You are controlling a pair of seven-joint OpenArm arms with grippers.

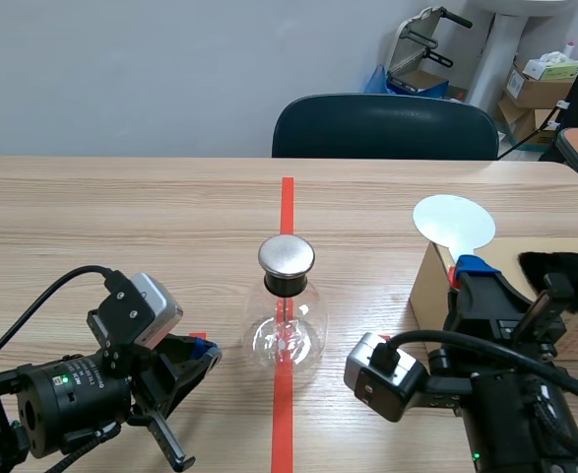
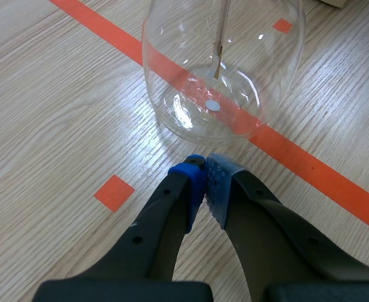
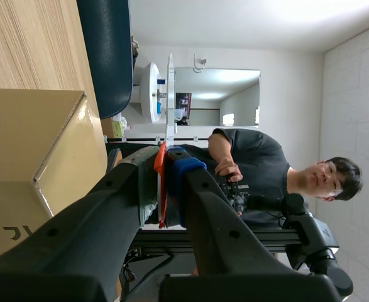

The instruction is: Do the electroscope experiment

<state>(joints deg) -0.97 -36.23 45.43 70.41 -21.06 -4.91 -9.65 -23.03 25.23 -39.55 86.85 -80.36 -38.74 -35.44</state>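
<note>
The electroscope (image 1: 287, 315), a clear glass flask with a round metal cap, stands on the red tape line at the table's middle. In the left wrist view the flask (image 2: 222, 69) is just ahead of my left gripper (image 2: 204, 171), whose blue pads meet with nothing between them. In the scene view the left gripper (image 1: 202, 353) sits low on the table, left of the flask and apart from it. My right gripper (image 1: 469, 268) is shut on the red handle of a white round disc (image 1: 453, 223), held flat over the box. The right wrist view shows that disc (image 3: 170, 94) edge-on between the fingers.
A cardboard box (image 1: 431, 291) stands at the right under the right gripper, with a black fur piece (image 1: 564, 268) on top. A dark chair (image 1: 385, 128) is behind the table's far edge. A person (image 3: 259, 170) shows in the right wrist view.
</note>
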